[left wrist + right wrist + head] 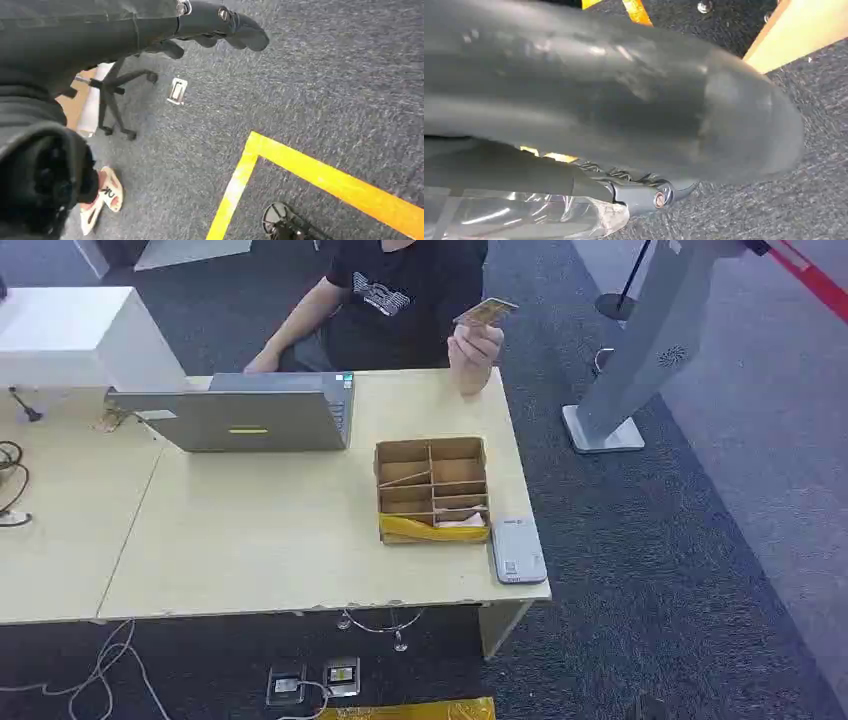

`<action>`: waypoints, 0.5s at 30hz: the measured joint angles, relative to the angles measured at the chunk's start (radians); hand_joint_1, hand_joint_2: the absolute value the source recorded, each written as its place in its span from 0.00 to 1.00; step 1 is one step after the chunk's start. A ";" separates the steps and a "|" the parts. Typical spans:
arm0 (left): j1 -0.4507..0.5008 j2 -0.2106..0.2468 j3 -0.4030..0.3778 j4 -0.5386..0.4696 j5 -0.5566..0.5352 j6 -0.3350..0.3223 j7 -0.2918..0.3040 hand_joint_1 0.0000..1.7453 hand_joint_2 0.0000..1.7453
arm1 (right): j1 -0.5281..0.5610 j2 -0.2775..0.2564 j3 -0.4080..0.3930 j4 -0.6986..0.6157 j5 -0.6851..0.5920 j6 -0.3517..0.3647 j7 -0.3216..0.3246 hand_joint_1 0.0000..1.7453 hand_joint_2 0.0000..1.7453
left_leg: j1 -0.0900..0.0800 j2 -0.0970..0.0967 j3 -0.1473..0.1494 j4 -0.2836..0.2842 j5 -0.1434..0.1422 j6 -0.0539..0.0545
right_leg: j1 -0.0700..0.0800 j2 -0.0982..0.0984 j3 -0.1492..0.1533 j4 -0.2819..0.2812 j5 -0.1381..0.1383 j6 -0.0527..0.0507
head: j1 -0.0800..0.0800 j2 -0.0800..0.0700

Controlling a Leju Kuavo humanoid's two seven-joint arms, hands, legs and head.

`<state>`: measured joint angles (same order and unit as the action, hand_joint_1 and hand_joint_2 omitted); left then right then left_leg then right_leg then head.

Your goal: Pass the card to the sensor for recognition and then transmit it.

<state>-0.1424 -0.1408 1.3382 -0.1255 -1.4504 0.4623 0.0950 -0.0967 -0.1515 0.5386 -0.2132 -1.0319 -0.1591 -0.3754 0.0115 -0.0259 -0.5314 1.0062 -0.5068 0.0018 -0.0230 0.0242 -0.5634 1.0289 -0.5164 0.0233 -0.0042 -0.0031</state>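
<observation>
A person behind the table holds up a gold card (487, 312) in one raised hand (474, 352), above the table's far right edge. The grey flat sensor (517, 550) lies at the table's front right corner, beside a cardboard box (432, 490) with several compartments. In the left wrist view my left hand (220, 22) hangs over the carpet with fingers stretched out and nothing in them. My right hand (624, 100) hangs near a table corner (804, 30); its thick thumb and a straight dark finger (644, 195) hold nothing.
A silver laptop (250, 420) stands at the back of the wooden table (260, 540). A white box (70, 335) and cables lie at the left. A grey kiosk stand (640, 350) rises at the right. Chair base (117, 85) and yellow floor tape (320, 175) lie below.
</observation>
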 joint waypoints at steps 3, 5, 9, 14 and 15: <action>0.000 0.008 0.000 0.000 -0.016 -0.014 -0.024 0.00 0.00 | 0.003 -0.010 0.000 0.000 -0.029 -0.003 -0.021 0.00 0.00 | 0.000 0.000 0.000 0.000 0.000 0.000 | 0.000 0.000 0.000 0.000 0.000 0.000 | 0.000 0.000; 0.000 0.020 0.000 0.000 -0.034 -0.036 -0.038 0.00 0.00 | 0.003 -0.024 -0.002 0.000 -0.058 -0.003 -0.060 0.00 0.00 | 0.000 0.000 0.000 0.000 0.000 0.000 | 0.000 0.000 0.000 0.000 0.000 0.000 | 0.000 0.000; 0.000 0.035 -0.001 0.000 -0.055 -0.066 -0.053 0.00 0.00 | -0.006 -0.059 -0.016 0.000 -0.095 0.009 -0.117 0.00 0.00 | 0.000 0.000 0.000 0.000 0.000 0.000 | 0.000 0.000 0.001 0.000 0.000 0.000 | 0.000 0.000; 0.000 0.056 -0.001 0.000 -0.071 -0.103 -0.066 0.00 0.00 | -0.052 -0.148 -0.064 -0.022 -0.182 0.080 -0.187 0.00 0.00 | -0.002 0.000 0.000 0.000 0.001 0.001 | -0.002 0.000 0.001 0.000 0.001 0.001 | -0.001 0.000; 0.000 0.060 -0.001 -0.001 -0.074 -0.111 -0.070 0.00 0.00 | -0.062 -0.175 -0.081 -0.037 -0.207 0.103 -0.184 0.00 0.00 | -0.002 0.000 0.000 0.000 0.001 0.001 | -0.002 0.000 0.001 0.000 0.001 0.001 | 0.000 0.000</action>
<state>-0.1423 -0.0809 1.3371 -0.1263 -1.5240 0.3517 0.0252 -0.1587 -0.3268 0.4575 -0.2506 -1.2389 -0.0558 -0.5593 0.0094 -0.0260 -0.5310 1.0064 -0.5060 0.0031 -0.0252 0.0241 -0.5625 1.0289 -0.5154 0.0244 -0.0046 -0.0031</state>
